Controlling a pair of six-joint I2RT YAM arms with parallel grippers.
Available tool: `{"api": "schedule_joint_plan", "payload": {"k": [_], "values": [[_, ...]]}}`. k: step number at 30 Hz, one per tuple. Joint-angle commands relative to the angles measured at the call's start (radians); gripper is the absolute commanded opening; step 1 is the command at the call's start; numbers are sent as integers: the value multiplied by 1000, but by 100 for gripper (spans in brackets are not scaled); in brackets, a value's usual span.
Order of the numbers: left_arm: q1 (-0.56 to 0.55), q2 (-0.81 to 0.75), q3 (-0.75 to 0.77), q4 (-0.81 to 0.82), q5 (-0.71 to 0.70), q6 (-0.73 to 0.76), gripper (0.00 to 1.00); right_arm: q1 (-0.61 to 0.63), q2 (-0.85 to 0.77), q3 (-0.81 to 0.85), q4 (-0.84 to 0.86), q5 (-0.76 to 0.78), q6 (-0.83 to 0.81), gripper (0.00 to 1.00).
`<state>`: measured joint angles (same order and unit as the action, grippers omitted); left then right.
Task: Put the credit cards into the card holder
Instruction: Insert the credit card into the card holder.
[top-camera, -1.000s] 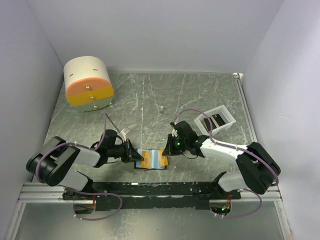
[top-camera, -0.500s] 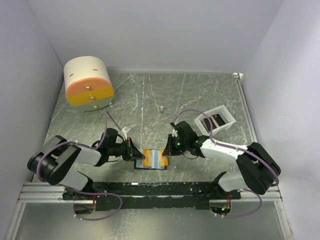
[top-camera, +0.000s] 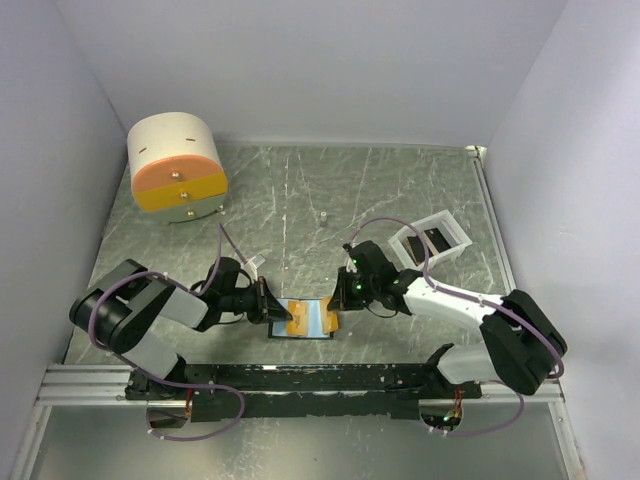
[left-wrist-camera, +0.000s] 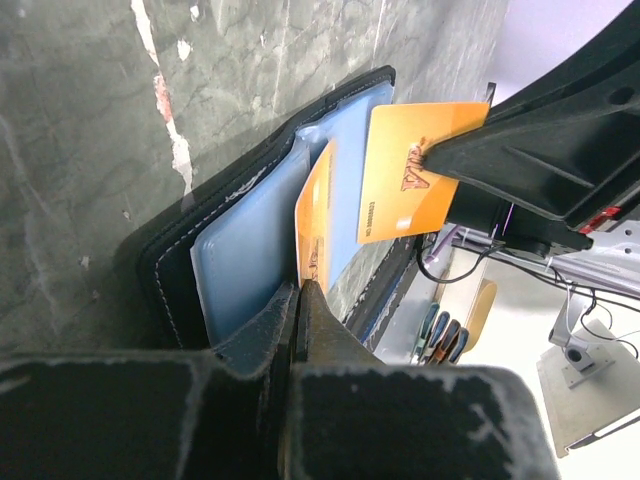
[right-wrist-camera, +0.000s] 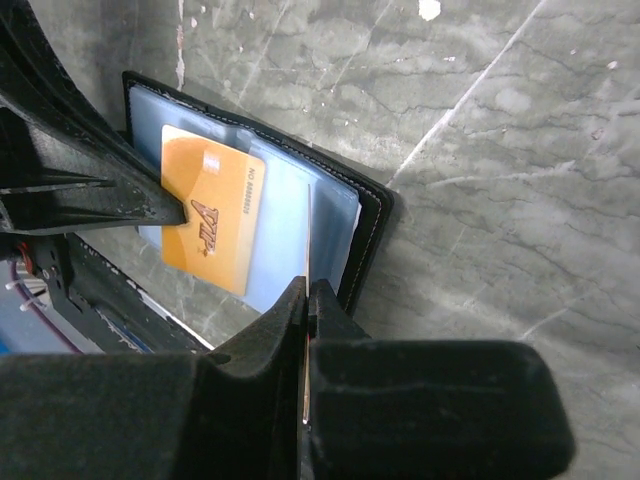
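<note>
Our open black wallet (top-camera: 318, 321) where it lay before, our left gripper (top-camera: 272, 309) edged nearer it, clamped on an orange card (left-wrist-camera: 314, 235), our right gripper (top-camera: 334, 304) pinching a second orange card (left-wrist-camera: 415, 165)

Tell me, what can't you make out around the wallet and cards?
Left wrist view: the left card is steeply slanted, its face only partly seen; the left gripper hides its lower end.
Right wrist view: the right card is only an edge-on sliver in the right gripper.
Top view: the wallet is too small to show whether either card sits in a pocket; the dark thing in the tray is too small to name.
</note>
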<state>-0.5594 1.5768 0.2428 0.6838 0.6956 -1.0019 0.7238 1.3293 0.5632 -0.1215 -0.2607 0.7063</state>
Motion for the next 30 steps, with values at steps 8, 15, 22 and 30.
{"api": "schedule_joint_plan", "payload": {"k": [8, 15, 22, 30], "values": [[-22, -17, 43, -120, -80, 66, 7, -1, -139, 32, -171, 93, 6, 0], [-40, -31, 66, -145, -107, 53, 7, -1, -141, -59, -41, 31, 77, 0], [-74, -40, 74, -148, -151, 21, 7, -1, -137, -142, 51, 26, 146, 0], [-110, -26, 87, -146, -181, 6, 7, -1, -148, -172, 67, 25, 153, 0]]}}
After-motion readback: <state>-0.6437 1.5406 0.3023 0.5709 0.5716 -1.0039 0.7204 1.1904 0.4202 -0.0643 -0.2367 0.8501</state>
